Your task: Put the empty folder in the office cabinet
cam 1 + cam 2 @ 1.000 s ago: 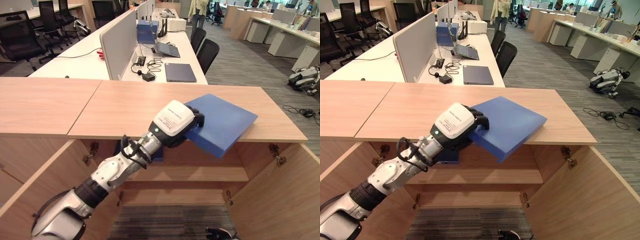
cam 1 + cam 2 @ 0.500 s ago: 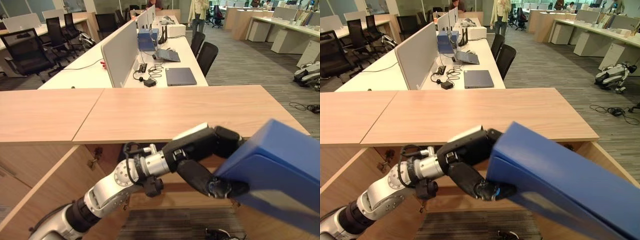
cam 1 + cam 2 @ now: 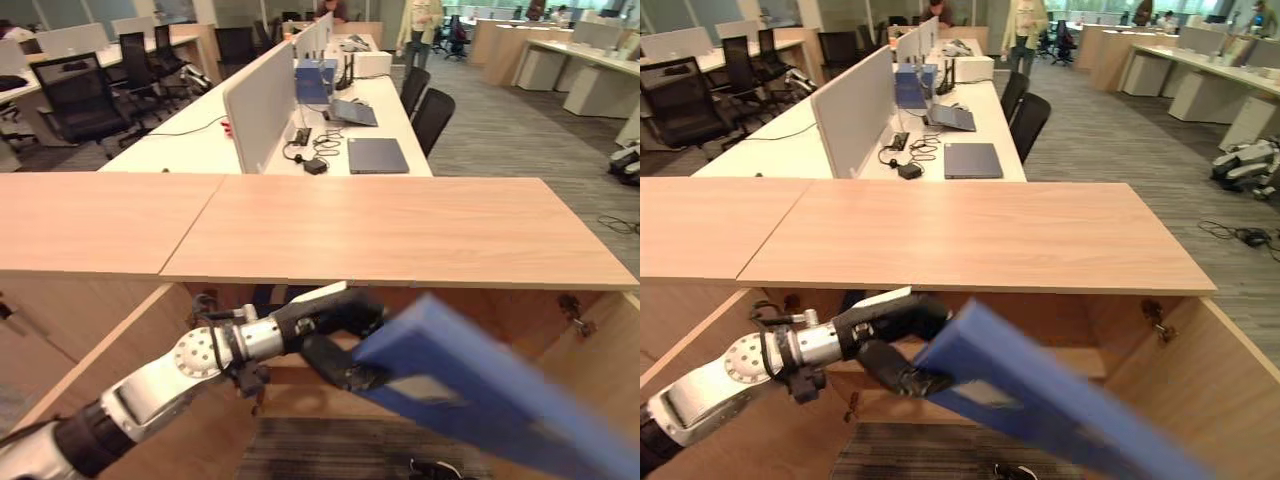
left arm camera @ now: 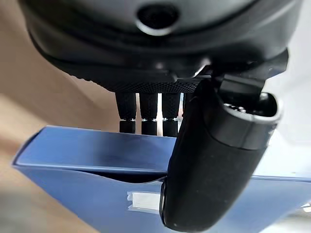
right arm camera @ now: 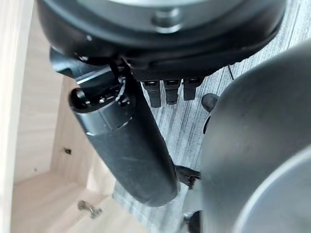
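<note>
Left hand [image 3: 335, 335] clamped on one end of the blue folder [image 3: 470, 400]: the left wrist view shows fingers [image 4: 148, 111] curled over the top face and the thumb [image 4: 214, 160] pressed across the front edge, so the pinch sits at the folder's rim, not deep on it. The folder hangs in the air in front of the open office cabinet [image 3: 400, 225], below its wooden top and roughly level with the upper shelf [image 3: 1080, 362], its long free end slanting down toward the robot and away from the hand. Both cabinet doors stand swung wide, the right door [image 3: 1210, 400] near the folder's trailing end. Right hand [image 5: 121, 141] idle, low beside the cabinet wall over the carpet [image 5: 170, 126], fingers relaxed and holding nothing. Judged step: bringing the folder to the shelf opening. To do it well, level the folder first so the trailing end lifts clear of the right door, then lead with the held end into the compartment and slide flat along the shelf. A rim grip on a long lever could slip or twist; keep the move slow and let go only once most of the folder rests on the board.
</note>
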`<state>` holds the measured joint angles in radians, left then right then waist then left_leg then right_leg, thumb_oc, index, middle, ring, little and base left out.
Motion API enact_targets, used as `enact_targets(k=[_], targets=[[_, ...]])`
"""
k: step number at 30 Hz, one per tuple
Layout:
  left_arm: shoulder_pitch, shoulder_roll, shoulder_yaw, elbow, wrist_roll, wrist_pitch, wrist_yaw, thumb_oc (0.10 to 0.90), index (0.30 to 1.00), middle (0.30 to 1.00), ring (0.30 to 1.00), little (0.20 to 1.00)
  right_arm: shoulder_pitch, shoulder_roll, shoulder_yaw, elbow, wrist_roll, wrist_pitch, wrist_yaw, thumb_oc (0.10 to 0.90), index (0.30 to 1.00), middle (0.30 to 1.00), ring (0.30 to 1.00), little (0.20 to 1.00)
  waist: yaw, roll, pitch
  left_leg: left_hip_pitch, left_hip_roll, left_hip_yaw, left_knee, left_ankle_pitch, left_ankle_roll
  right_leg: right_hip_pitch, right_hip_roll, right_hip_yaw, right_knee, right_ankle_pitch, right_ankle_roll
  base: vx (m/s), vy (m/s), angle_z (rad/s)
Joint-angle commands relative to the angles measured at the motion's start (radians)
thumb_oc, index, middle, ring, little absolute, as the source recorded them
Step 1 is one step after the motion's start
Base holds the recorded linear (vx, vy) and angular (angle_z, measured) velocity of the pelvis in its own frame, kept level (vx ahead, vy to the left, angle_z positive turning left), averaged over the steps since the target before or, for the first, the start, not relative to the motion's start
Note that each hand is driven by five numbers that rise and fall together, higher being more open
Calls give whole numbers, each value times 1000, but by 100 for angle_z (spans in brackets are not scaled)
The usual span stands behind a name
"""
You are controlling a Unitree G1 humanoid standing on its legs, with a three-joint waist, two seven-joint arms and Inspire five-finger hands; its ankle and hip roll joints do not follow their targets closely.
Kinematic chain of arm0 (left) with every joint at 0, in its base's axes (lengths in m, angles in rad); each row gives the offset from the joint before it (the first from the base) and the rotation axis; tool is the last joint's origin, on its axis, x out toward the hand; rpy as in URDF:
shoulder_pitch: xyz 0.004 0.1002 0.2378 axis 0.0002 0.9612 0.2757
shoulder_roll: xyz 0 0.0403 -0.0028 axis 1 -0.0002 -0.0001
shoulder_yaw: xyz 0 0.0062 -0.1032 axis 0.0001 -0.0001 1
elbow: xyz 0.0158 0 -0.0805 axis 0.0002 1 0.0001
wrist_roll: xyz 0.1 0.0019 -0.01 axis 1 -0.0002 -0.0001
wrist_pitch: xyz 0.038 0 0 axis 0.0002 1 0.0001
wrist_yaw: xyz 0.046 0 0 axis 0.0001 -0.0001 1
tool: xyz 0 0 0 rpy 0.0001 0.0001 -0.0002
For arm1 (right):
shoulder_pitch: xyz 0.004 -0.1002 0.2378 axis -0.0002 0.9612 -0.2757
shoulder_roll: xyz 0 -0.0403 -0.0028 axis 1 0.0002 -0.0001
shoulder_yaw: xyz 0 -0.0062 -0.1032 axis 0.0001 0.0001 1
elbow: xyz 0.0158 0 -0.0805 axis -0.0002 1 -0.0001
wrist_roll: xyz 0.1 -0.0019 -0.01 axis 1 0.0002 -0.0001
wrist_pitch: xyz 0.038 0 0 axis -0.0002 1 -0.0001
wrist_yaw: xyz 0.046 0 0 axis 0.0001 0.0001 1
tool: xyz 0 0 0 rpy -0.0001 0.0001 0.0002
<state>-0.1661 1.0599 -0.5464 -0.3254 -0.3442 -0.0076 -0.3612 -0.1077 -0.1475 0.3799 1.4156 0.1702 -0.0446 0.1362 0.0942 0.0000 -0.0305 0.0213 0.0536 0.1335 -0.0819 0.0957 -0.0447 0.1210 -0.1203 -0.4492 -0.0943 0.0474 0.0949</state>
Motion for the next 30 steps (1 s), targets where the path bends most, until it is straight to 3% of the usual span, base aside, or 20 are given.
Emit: enact_targets(k=[1, 5, 11, 14, 16, 17, 20, 30], targets=[[66, -6, 270, -100, 168, -128, 10, 400, 300, 300, 300, 300, -15, 29, 36, -1, 11, -6, 30, 800, 900, 900, 900, 900, 25, -35, 6, 36, -30, 25, -5, -114, 1, 18, 32, -15, 7, -67, 24, 0, 0, 0], [158, -26, 378, -59, 295, -121, 28, 400, 300, 300, 300, 300, -64, 63, 61, -13, -13, 6, 23, 800, 900, 900, 900, 900, 47, -36, 4, 35, -32, 18, -5, -115, 4, 20, 28, -15, 7, -68, 22, 10, 11, 7], [178, -40, 412, -60, 391, -121, 5, 400, 300, 300, 300, 300, -210, 67, 79, -54, -21, 11, -1, 800, 900, 900, 900, 900, 77, -28, 10, 33, -34, 10, -5, -114, 6, 21, 28, -19, 7, -68, 20, 3, 5, 3], [345, -47, 556, -69, 511, -124, 26, 400, 300, 300, 300, 300, -101, -34, 140, -465, -132, 3, 26, 800, 900, 900, 900, 900, 60, -35, 25, 28, -33, 38, -5, -101, 12, 11, 22, -25, 7, -54, 12, -38, 10, -10], [387, -85, 589, -44, 576, -131, 41, 400, 300, 300, 300, 300, -48, -119, 145, -712, -168, 6, 43, 800, 900, 900, 900, 900, 39, -38, 21, 36, -29, 28, -5, -122, 8, 18, 24, -6, 7, -70, 15, 66, -13, -17], [396, -108, 590, -35, 600, -139, 50, 400, 300, 300, 300, 300, -30, -167, 139, -850, -187, 3, 54, 800, 900, 900, 900, 900, 33, -35, 28, 28, -33, 43, -5, -106, 15, 9, 18, -26, 7, -57, 10, -51, 16, 0], [434, -120, 602, -36, 586, -150, 56, 400, 300, 300, 300, 300, -11, -245, 106, -1080, -292, -23, 35, 800, 900, 900, 900, 900, 24, -24, 35, 26, -34, 46, -5, -108, 19, 6, 14, -28, 7, -58, 12, -19, 12, -12], [474, -121, 660, -34, 572, -149, 84, 400, 300, 300, 300, 300, 76, -289, 51, -1316, -368, -43, 39, 800, 900, 900, 900, 900, 8, -11, 49, 26, -34, 55, -5, -109, 23, 4, 8, -27, 7, -54, 12, 0, 0, 0]])
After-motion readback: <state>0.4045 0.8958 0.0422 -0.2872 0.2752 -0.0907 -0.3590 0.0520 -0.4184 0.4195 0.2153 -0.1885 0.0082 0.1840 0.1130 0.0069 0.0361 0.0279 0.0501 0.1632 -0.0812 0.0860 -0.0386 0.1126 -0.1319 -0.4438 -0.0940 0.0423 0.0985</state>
